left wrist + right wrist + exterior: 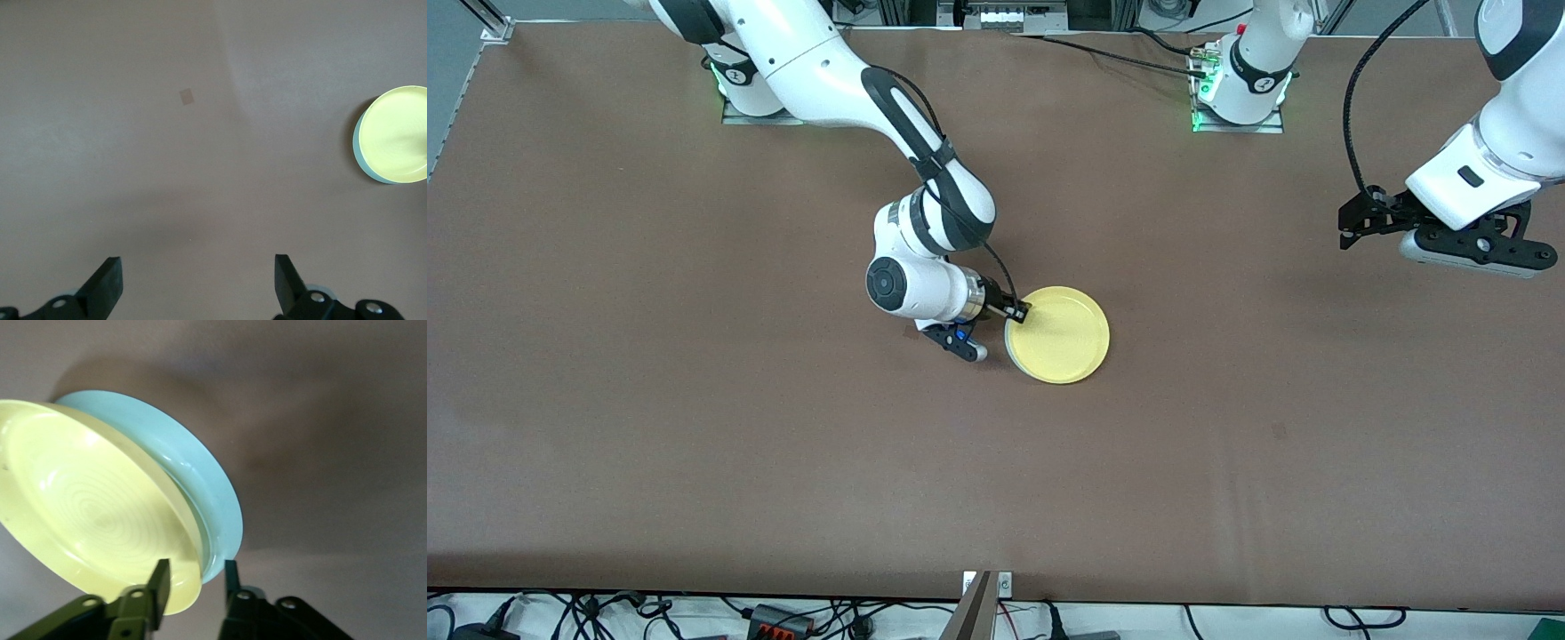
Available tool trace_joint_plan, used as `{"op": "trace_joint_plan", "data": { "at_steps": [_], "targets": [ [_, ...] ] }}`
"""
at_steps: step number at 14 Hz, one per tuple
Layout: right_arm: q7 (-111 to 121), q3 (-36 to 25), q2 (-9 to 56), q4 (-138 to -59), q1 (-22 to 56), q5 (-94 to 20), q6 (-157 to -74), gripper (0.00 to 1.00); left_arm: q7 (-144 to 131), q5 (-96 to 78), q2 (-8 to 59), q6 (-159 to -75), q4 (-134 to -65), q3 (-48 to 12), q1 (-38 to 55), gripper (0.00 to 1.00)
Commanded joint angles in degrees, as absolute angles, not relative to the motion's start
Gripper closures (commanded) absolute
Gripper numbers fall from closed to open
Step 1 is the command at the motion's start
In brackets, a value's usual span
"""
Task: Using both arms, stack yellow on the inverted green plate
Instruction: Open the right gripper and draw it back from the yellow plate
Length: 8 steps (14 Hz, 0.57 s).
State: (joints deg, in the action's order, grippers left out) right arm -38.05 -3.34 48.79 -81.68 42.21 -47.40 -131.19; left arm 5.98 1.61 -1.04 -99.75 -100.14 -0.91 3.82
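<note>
The yellow plate (1058,335) rests right way up on the inverted green plate (1011,355) near the middle of the table; only a pale sliver of the green one shows under it. In the right wrist view the yellow plate (87,513) sits slightly off-centre on the green plate (193,473). My right gripper (1021,313) is open at the stack's edge toward the right arm's end. Its jaws (195,570) straddle the yellow rim with a gap on both sides. My left gripper (1348,227) waits open and empty (195,267) over bare table at the left arm's end. It sees both plates (400,133) farther off.
A brown mat (694,427) covers the whole table. A small square patch (187,97) marks the mat on the near side of the stack and the left gripper. Both arm bases (1240,89) stand along the edge farthest from the front camera. Cables hang off the near edge.
</note>
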Motion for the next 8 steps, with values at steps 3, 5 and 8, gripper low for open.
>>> {"op": "trace_joint_plan", "data": {
  "at_steps": [3,5,8],
  "targets": [
    [-38.8,-5.7,42.4,-81.7,41.5,-39.5,-126.9,0.0,6.5,1.7,-1.0,-98.6,-99.3,-0.9,3.7,0.0],
    [-38.0,-9.9,38.3,-81.6,41.0,-31.7,-118.8,0.0,6.5,1.7,-1.0,-98.6,-99.3,-0.9,3.7,0.0],
    [-36.7,-14.2,33.8,-79.4,40.9,-22.7,-110.2,0.0,6.5,1.7,-1.0,-98.6,-99.3,-0.9,3.7,0.0]
  ]
}}
